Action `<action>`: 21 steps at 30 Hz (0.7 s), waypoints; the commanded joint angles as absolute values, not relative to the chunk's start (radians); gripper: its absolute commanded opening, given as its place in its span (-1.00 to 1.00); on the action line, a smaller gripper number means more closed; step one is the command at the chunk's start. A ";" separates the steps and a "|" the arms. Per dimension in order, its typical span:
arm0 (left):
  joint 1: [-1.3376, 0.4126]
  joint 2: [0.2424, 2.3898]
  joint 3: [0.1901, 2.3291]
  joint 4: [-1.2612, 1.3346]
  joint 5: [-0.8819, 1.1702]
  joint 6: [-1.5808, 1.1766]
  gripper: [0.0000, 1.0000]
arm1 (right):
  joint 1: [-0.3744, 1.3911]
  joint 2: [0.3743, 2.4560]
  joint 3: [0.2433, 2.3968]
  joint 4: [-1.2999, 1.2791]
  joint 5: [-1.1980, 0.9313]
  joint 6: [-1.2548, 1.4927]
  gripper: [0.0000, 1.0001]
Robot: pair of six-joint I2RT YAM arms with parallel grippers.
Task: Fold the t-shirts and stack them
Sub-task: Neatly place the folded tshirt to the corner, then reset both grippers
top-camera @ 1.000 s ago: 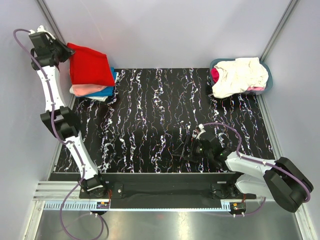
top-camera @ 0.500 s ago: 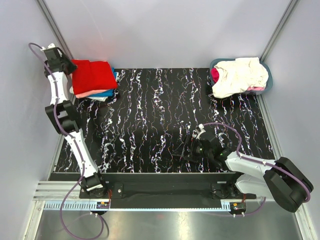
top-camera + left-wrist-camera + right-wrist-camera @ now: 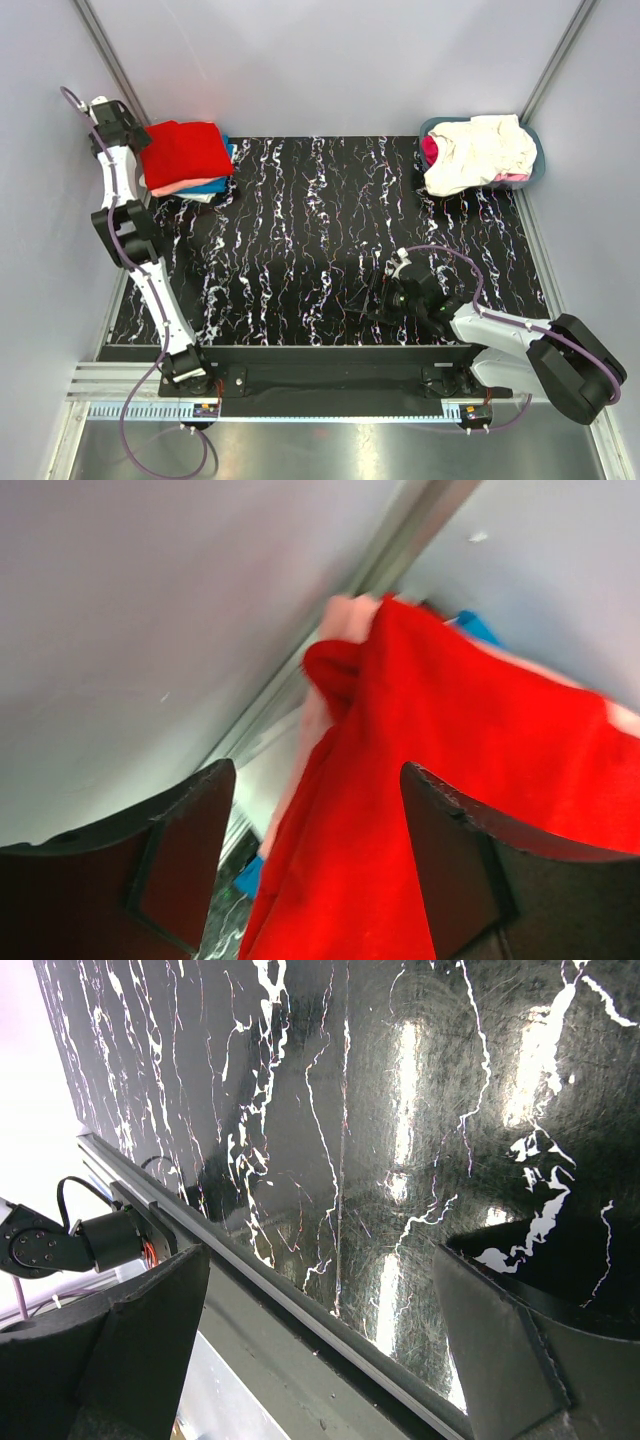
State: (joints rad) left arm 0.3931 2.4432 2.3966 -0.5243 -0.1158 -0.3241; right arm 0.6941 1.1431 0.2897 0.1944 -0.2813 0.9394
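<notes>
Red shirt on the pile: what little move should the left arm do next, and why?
Probably back the left gripper away from the stack. Its jaws stand open around the edge of the red shirt, which already lies folded on top.

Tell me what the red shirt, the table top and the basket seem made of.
The red shirt: soft matt knit, likely cotton; it folds and creases limply. The table top: hard, glossy black sheet with white marble-like veins, maybe laminate; it mirrors lights in the right wrist view. The basket: grey-blue, probably plastic or stiff fabric; too small to tell.
</notes>
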 commanded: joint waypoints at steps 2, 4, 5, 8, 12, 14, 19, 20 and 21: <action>0.394 2.310 2.356 -0.564 -0.335 -0.365 0.49 | 0.701 1.140 0.319 0.218 -0.276 0.930 0.99; 0.382 2.237 2.309 -0.566 -0.362 -0.385 0.56 | 0.701 1.135 0.318 0.218 -0.275 0.931 0.99; 0.362 2.208 2.246 -0.561 -0.395 -0.399 0.65 | 0.701 1.135 0.318 0.216 -0.273 0.930 0.99; 0.319 2.088 2.133 -0.548 -0.457 -0.423 0.86 | 0.701 1.135 0.318 0.215 -0.275 0.930 1.00; 0.295 1.898 1.973 -0.578 -0.485 -0.491 0.97 | 0.701 1.127 0.318 0.210 -0.275 0.927 0.99; 0.295 1.820 1.901 -0.569 -0.447 -0.526 0.98 | 0.701 1.126 0.318 0.206 -0.273 0.925 0.99; 0.288 1.537 1.622 -0.523 -0.205 -0.577 0.97 | 0.701 1.127 0.322 0.198 -0.273 0.923 0.99; 0.279 1.504 1.593 -0.519 -0.171 -0.560 0.97 | 0.700 1.124 0.322 0.196 -0.273 0.925 0.99; 0.279 1.447 1.566 -0.523 -0.132 -0.552 0.97 | 0.701 1.120 0.321 0.192 -0.275 0.925 0.99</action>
